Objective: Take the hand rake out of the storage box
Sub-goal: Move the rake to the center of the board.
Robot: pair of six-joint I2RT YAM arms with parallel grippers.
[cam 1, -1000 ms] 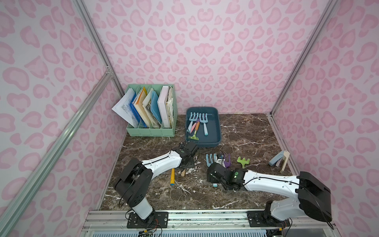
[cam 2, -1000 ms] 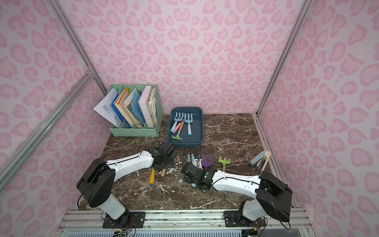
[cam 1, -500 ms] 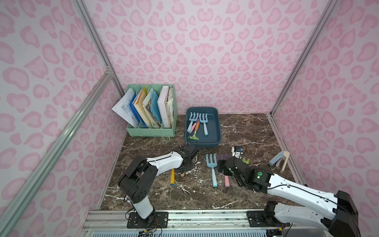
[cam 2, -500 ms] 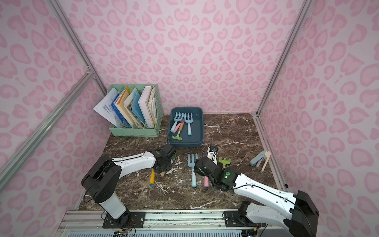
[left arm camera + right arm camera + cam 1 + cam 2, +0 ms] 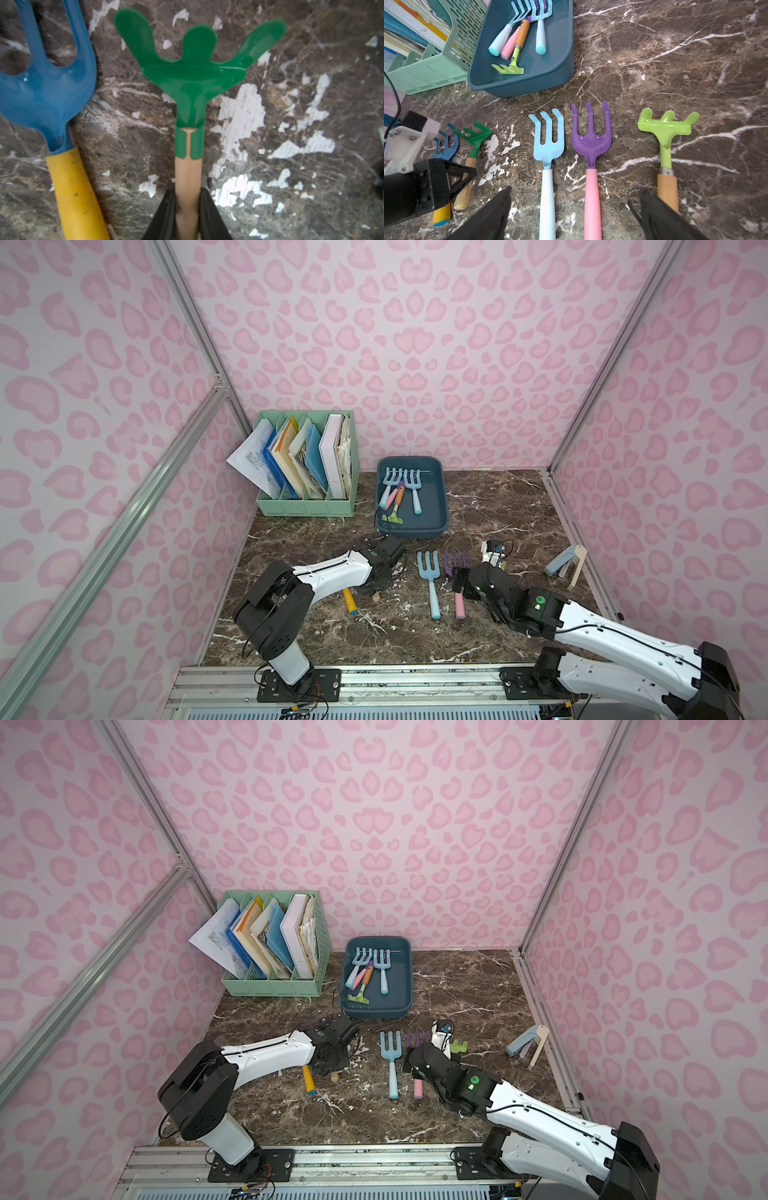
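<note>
Jaws of your left gripper (image 5: pixel 188 199) clamp handle of green rake (image 5: pixel 193 79) near storage box (image 5: pixel 411 533); right gripper (image 5: pixel 575 190) gapes. Lift straight, clear of blue fork (image 5: pixel 45 89).

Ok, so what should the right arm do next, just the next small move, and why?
Probably lower the right gripper to grasp a tool on the table. Its jaws stand open and empty over the light blue fork and purple fork lying on the table, while the lime rake lies in the box.
</note>
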